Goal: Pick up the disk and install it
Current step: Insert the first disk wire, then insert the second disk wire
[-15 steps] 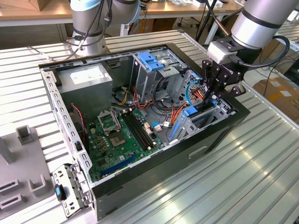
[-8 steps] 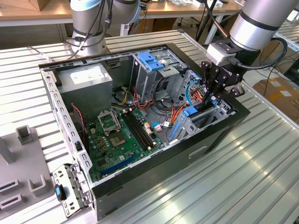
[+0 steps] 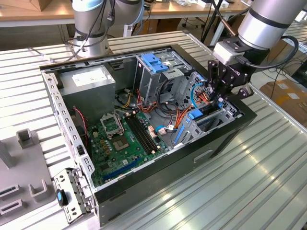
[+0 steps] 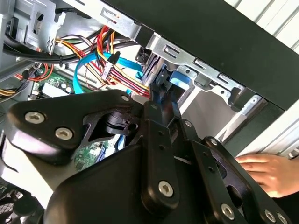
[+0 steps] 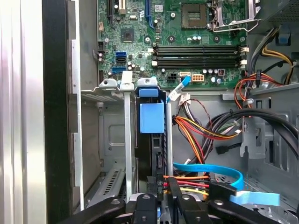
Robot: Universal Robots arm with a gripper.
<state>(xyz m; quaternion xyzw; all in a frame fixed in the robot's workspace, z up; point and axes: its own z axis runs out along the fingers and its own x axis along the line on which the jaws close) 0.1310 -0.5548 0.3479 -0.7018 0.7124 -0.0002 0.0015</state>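
The disk stands on edge in the drive bay at the open computer case's corner on the exterior view's right, its blue plastic rail on top. My gripper hangs directly over it. In the first wrist view the disk is a dark narrow edge below a blue tab, between the bay's metal walls, and my gripper has its black fingers slightly open just below that edge. In the second wrist view my gripper narrows down onto the disk's blue rail.
Red, orange and blue cables bunch beside the bay. A tall metal cage with a blue top, a grey power-supply box and the green motherboard fill the case. A person's hand rests outside the case wall.
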